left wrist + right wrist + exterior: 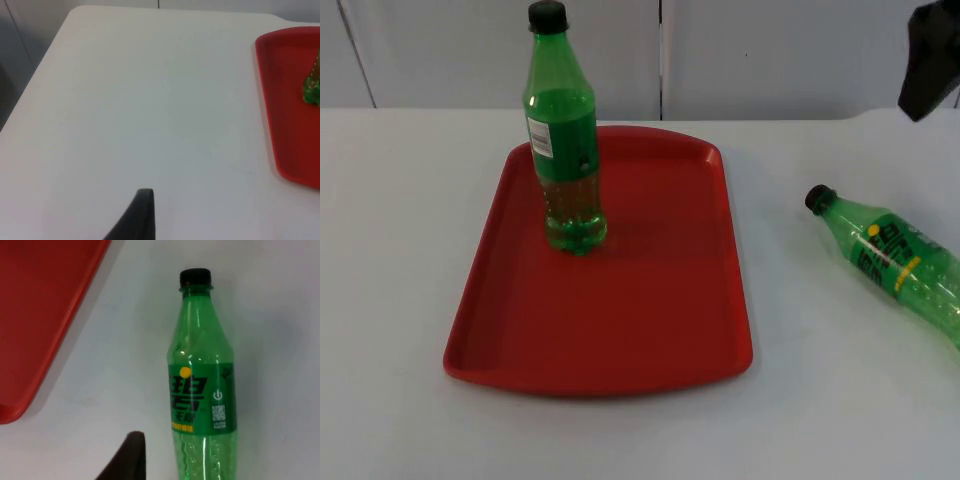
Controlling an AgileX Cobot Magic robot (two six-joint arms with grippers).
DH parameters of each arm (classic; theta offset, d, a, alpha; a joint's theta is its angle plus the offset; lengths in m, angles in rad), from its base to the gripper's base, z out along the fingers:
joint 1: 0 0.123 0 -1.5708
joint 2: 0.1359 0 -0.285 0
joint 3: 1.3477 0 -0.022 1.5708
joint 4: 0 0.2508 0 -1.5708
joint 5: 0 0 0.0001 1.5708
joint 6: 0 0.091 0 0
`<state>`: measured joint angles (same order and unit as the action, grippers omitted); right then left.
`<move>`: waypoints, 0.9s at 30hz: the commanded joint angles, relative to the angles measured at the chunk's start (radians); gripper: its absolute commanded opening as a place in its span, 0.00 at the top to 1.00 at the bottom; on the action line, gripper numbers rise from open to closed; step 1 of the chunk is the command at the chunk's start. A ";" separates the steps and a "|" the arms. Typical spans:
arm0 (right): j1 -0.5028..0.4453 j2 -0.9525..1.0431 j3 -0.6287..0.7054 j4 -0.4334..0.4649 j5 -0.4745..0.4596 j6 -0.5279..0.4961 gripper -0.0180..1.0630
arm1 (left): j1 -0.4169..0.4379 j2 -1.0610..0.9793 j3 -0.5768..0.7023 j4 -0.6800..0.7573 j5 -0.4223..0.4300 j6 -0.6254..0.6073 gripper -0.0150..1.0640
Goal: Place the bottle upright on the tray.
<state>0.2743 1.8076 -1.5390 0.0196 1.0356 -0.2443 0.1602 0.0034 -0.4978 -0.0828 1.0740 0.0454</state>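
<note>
Hovering above the lying green bottle (202, 385), the right gripper (131, 456), finger state not discernible, should grasp the labelled body just ahead, tip it cap-up onto the red tray (650, 330) farther off, beside the standing bottle (563, 140); the left gripper (142, 215), likewise unreadable, waits.

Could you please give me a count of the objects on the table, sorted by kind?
Green bottles: 2, one upright on the tray, one lying on the table to its right.
Red trays: 1.
Total: 3.
</note>
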 commanded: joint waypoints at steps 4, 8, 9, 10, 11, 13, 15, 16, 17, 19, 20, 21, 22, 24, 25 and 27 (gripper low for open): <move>0.006 0.074 -0.004 0.003 -0.051 -0.010 0.01 | -0.007 -0.003 0.004 -0.009 0.001 0.001 0.01; 0.006 0.109 -0.002 0.003 -0.093 -0.010 0.01 | -0.007 -0.003 0.004 -0.007 0.001 0.001 0.01; 0.006 0.109 -0.002 0.003 -0.093 -0.010 0.01 | -0.007 -0.003 0.004 -0.007 0.001 0.001 0.01; 0.006 0.120 -0.002 0.003 -0.104 -0.010 0.01 | -0.007 -0.003 0.004 -0.007 0.001 0.001 0.01; 0.006 0.129 -0.002 0.003 -0.113 -0.010 0.01 | -0.007 -0.003 0.004 -0.007 0.001 0.001 0.01; 0.006 0.149 -0.002 0.003 -0.129 -0.010 0.01 | -0.007 -0.003 0.004 -0.007 0.001 0.001 0.01; 0.006 0.160 -0.002 -0.002 -0.138 0.005 0.01 | -0.007 -0.003 0.004 -0.007 0.001 0.001 0.01; 0.006 0.171 -0.002 -0.004 -0.142 0.014 0.01 | -0.007 -0.003 0.004 -0.007 0.001 0.001 0.01; 0.006 0.185 -0.002 -0.010 -0.144 0.016 0.01 | -0.007 -0.003 0.004 -0.007 0.001 0.001 0.01; 0.006 0.199 -0.002 -0.012 -0.149 0.020 0.01 | -0.007 -0.003 0.004 -0.007 0.001 0.001 0.01; 0.006 0.214 0.004 -0.010 -0.166 0.025 0.01 | -0.007 -0.003 0.004 -0.007 0.001 0.001 0.01; 0.006 0.221 0.013 -0.010 -0.187 0.033 0.01 | -0.007 -0.003 0.004 -0.007 0.001 0.001 0.01; 0.006 0.224 0.027 -0.010 -0.204 0.036 0.01 | -0.007 -0.003 0.004 -0.007 0.001 0.001 0.01; 0.006 0.224 0.045 -0.010 -0.226 0.038 0.01 | -0.007 -0.003 0.004 -0.007 0.001 0.001 0.01; 0.006 0.224 0.058 -0.010 -0.245 0.038 0.01 | -0.007 -0.003 0.004 -0.007 0.001 0.001 0.01; 0.006 0.224 0.092 -0.010 -0.287 0.038 0.01 | -0.007 -0.003 0.004 -0.007 0.001 0.001 0.01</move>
<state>0.2785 2.0309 -1.4647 0.0105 0.7815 -0.2102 0.1602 0.0034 -0.4978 -0.0828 1.0757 0.0454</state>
